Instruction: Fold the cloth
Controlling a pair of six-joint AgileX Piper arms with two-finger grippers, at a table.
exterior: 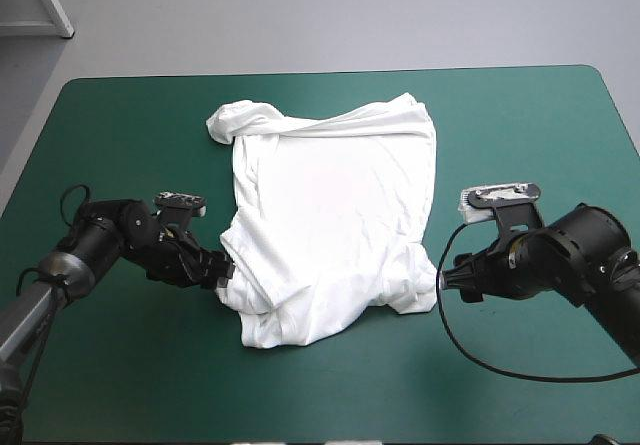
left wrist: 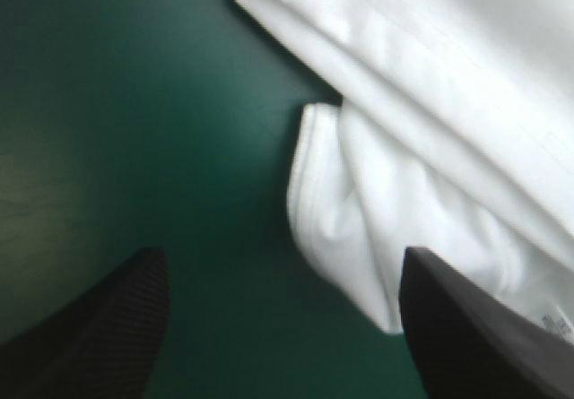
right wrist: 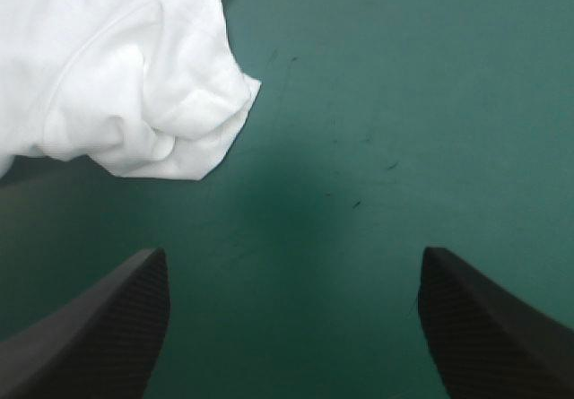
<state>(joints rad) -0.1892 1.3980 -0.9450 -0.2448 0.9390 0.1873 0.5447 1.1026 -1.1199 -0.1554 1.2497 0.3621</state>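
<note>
Both hands open at the near corners of a loosely spread white T-shirt.

Nearest the robot, the left hand (exterior: 226,271) sits low on the worktop (exterior: 120,125) at the near-left corner of the T-shirt (exterior: 330,205), its black fingers (left wrist: 99,327) well apart. A rounded fold of white cloth lies between them, closer to one finger, with teal-green cover (left wrist: 134,103) by the other. The right hand (exterior: 444,281) lies just beside the near-right corner, its fingers likewise spread with bare cover between them and the rumpled corner ahead, off to one side. The T-shirt lies mid-worktop, its near edge doubled in wrinkled layers, its body mostly flat and its far-left corner bunched into a roll.
</note>
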